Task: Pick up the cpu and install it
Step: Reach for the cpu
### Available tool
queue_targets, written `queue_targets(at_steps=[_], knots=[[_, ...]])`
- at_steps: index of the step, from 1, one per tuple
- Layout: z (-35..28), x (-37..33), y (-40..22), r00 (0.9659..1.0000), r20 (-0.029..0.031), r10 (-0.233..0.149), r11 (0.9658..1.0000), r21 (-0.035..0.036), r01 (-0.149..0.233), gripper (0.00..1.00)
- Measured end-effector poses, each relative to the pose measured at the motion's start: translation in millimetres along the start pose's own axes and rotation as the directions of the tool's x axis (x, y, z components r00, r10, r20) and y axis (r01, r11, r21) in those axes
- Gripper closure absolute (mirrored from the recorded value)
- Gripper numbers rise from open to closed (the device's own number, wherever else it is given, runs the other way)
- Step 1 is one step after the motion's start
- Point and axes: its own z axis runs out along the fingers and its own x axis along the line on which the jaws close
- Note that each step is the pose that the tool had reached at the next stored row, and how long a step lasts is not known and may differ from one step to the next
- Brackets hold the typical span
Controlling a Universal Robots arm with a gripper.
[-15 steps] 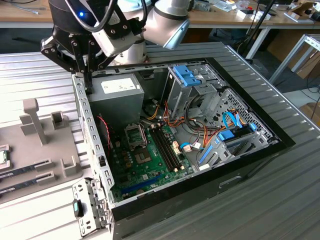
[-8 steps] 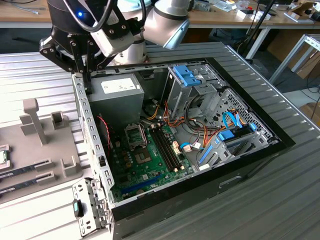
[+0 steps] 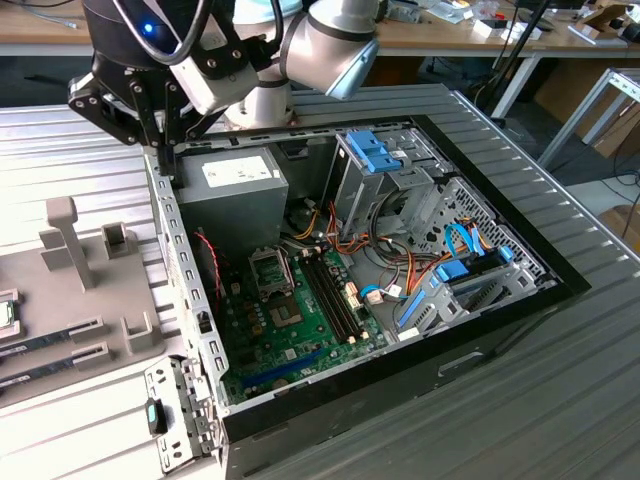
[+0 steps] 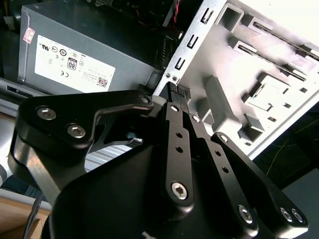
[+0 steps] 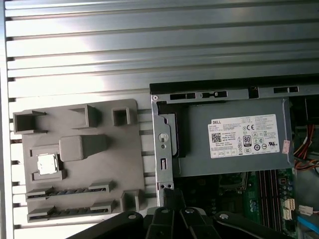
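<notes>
At ten o'clock in the exterior view, the gripper [image 3: 165, 150] hangs over the computer case [image 3: 450, 350] rim, jaws together, empty. Second wrist view: it sits beside the power supply [image 4: 124, 55]. First wrist view: the cpu [image 5: 47, 163] lies untouched in the grey tray [image 5: 124, 164]. Pick-up seems unstarted; grasping calls for opened jaws above it.

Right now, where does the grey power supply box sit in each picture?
Exterior view: the power supply sits in the open computer case's far corner, toward the exterior view's left.
Second wrist view: the power supply shows its labelled face beyond the black linkage.
First wrist view: the power supply sits just inside the case wall.
Shared landmark: the grey holder tray outside that wall.
</notes>
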Motion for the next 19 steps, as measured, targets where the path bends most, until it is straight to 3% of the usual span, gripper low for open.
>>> queue_targets(at_steps=[19], knots=[[-0.2,6.7,-0.5,1.0,0.0,0.0,1.0,0.0,0.0,0.89]])
